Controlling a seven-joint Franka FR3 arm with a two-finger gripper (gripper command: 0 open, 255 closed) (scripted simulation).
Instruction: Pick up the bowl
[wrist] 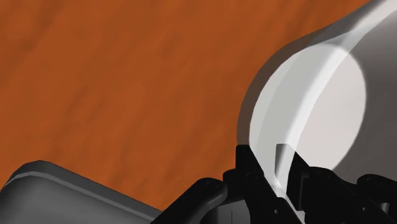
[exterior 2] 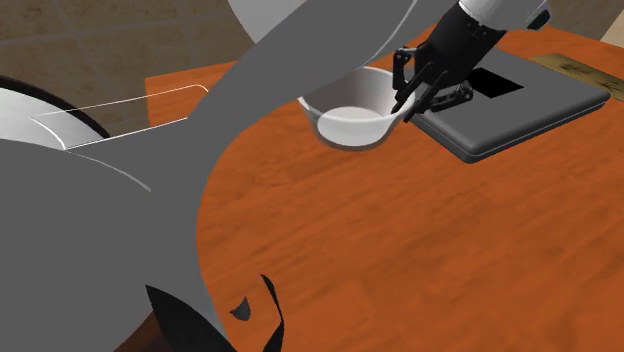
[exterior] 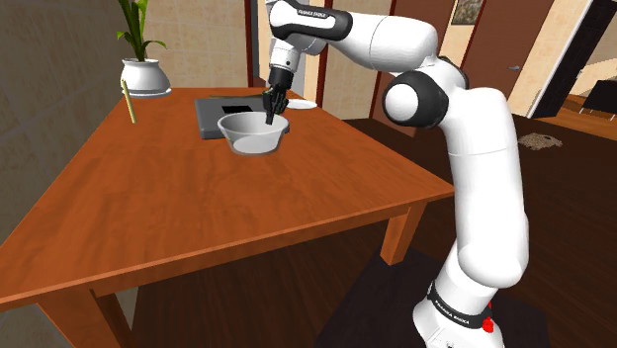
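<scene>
Our pincer pinches the wall of the pale bowl, one black finger inside the rim and the other outside. We see the bowl upright on the brown wooden table, toward its far side in the shoulder view. It sits just beside a dark grey flat slab. A white plant pot stands at the far corner on that view's left.

Arm: fat, smooth white tubes; round at the bends
Joints: dark grey round caps between the white parts
Low band: black ring; small white letters; a red spot
Jaws: all black; two short fingers; blocky knuckles
</scene>
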